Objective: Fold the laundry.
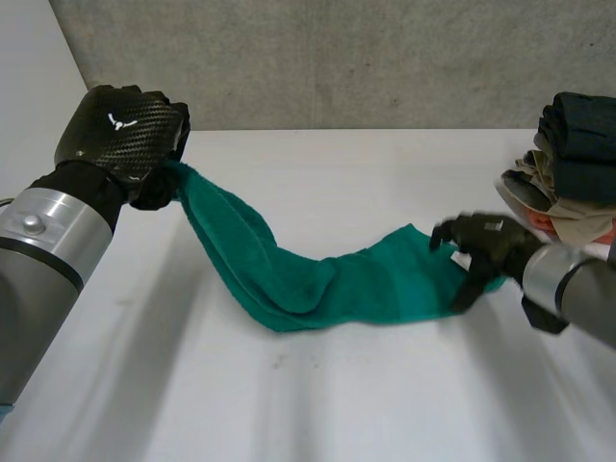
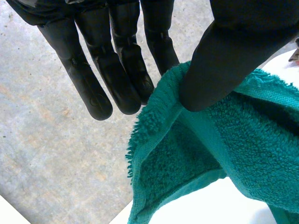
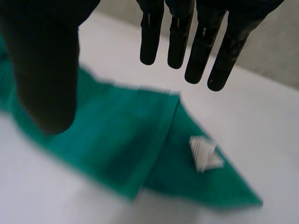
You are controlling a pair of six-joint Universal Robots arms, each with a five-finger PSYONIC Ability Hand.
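Note:
A green towel (image 1: 327, 279) stretches across the white table (image 1: 337, 395). Its left end is lifted off the surface and the rest sags down onto the table. My left hand (image 1: 120, 130) holds that raised end. In the left wrist view the thumb (image 2: 219, 60) pinches the towel's hemmed edge (image 2: 154, 140) against a finger. My right hand (image 1: 486, 241) hovers over the towel's right end, fingers spread and straight, holding nothing. In the right wrist view the towel's corner (image 3: 117, 135) with a white label (image 3: 203, 151) lies flat under the open fingers (image 3: 201, 46).
A pile of dark and light clothes (image 1: 568, 164) stands at the table's right edge, just behind my right arm. A grey concrete floor shows beyond the far side of the table.

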